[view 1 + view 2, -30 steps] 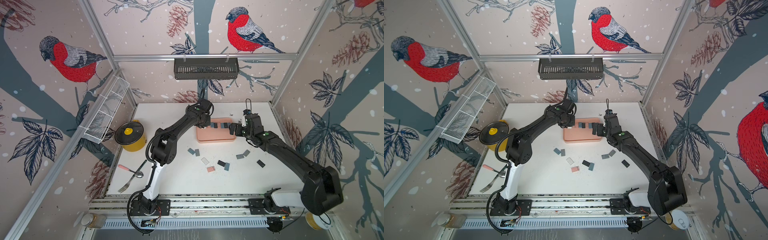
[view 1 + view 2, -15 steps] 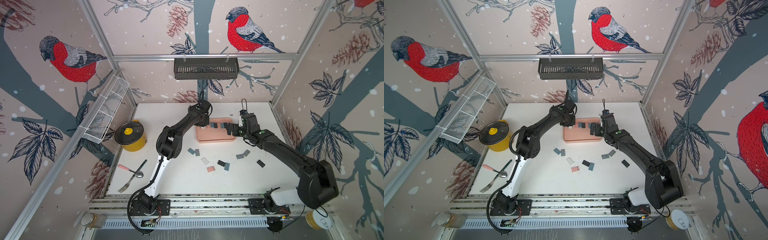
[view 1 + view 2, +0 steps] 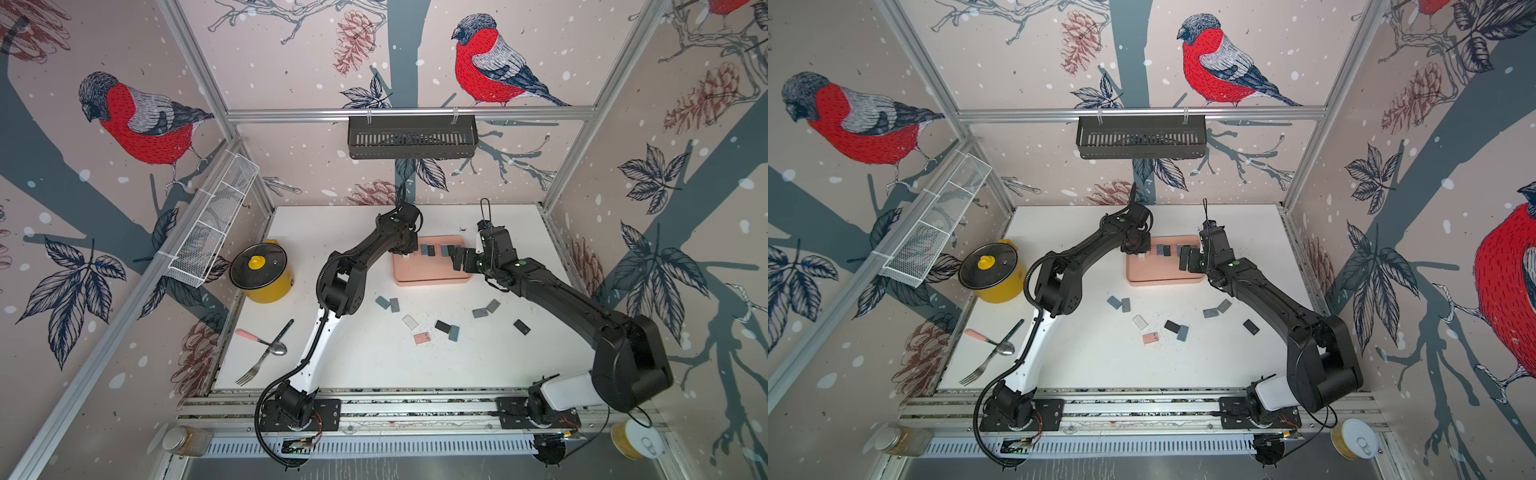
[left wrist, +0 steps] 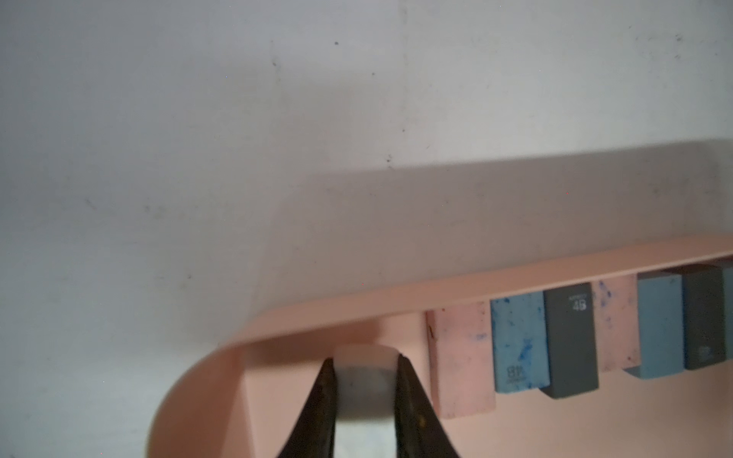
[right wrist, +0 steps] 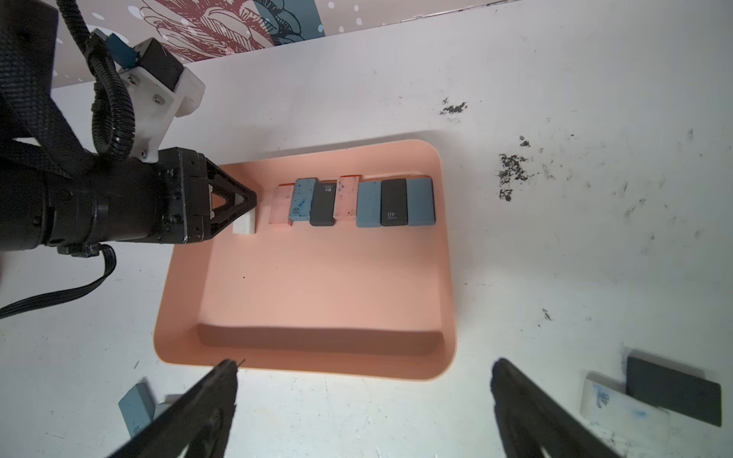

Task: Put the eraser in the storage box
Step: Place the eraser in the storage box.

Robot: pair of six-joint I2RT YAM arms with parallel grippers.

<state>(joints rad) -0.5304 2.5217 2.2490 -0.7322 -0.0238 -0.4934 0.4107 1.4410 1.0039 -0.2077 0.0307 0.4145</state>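
Note:
The salmon-pink storage box (image 3: 432, 272) (image 3: 1163, 274) (image 5: 317, 285) lies at the back middle of the table. My left gripper (image 4: 365, 359) (image 5: 248, 206) (image 3: 405, 251) is shut on a white eraser (image 4: 365, 392) (image 5: 244, 227) and holds it low inside the box's far left corner. Whether the eraser touches the floor I cannot tell. Several pink, blue and black erasers (image 5: 353, 202) (image 4: 567, 337) stand in a row along the far wall beside it. My right gripper (image 5: 365, 364) (image 3: 457, 261) (image 3: 1185, 262) hangs open and empty at the box's right end.
Several loose erasers (image 3: 442, 326) (image 3: 1177, 330) lie scattered on the table in front of the box. A yellow pot (image 3: 262, 270) stands at the left, with a fork and spoon (image 3: 266, 353) nearer the front. A black basket (image 3: 411, 137) and a white wire basket (image 3: 212, 232) hang on the walls.
The left arm's elbow has swung up and to the right while its gripper kept the white eraser at the box's corner. The right gripper has edged a little left.

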